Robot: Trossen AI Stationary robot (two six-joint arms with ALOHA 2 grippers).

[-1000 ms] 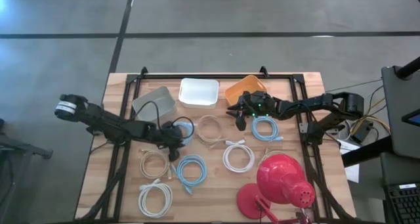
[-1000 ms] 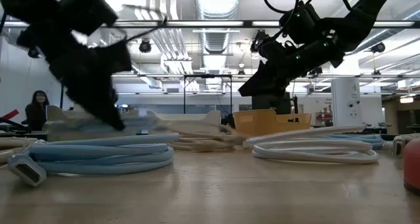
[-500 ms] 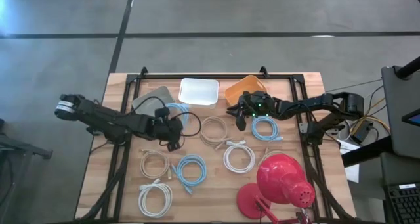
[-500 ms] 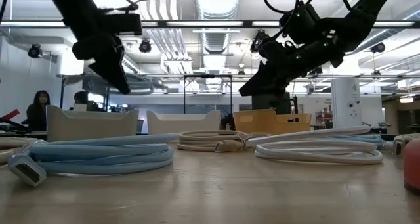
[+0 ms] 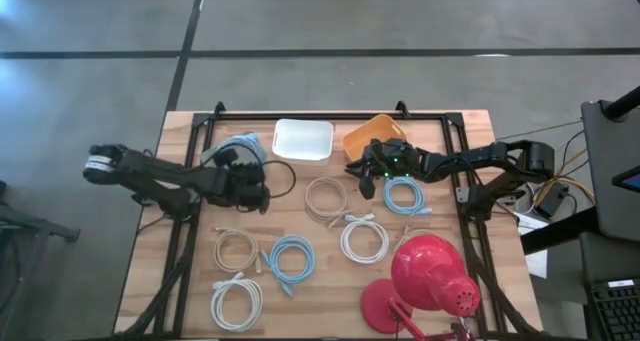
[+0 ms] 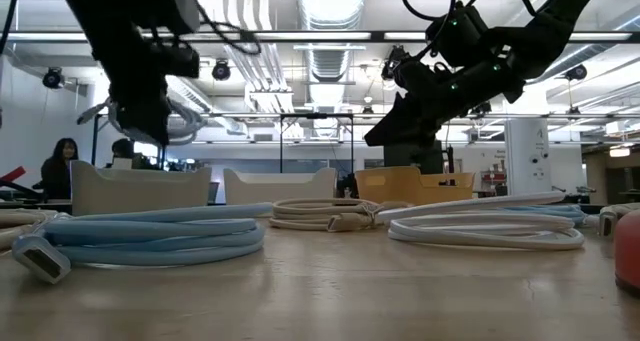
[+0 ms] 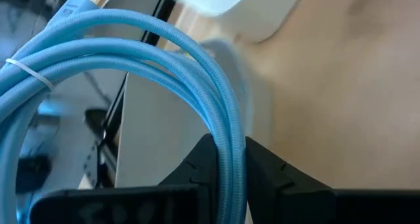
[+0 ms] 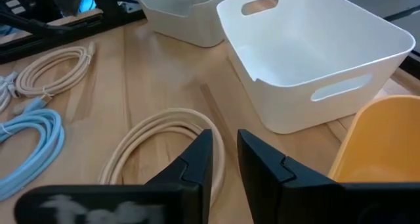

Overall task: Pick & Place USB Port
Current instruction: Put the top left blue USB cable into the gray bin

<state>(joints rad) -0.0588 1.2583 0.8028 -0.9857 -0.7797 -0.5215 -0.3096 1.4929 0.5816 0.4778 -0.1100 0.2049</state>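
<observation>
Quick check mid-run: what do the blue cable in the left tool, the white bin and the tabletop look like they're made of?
Blue cable: looks braided or woven-sleeved, matte, with fine ribbing along it; a white tie binds the coil.
White bin: likely moulded plastic, smooth and faintly glossy, with cut-out handle slots.
Tabletop: wood or wood veneer, light, with visible grain.

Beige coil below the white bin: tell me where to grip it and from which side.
Grip the beige coil across one strand bundle of its ring, probably the arc nearest the right gripper, coming straight down from above. It lies flat on the table, so fingers can straddle the bundle. The right side looks easiest; the white bin stands clear.
</observation>
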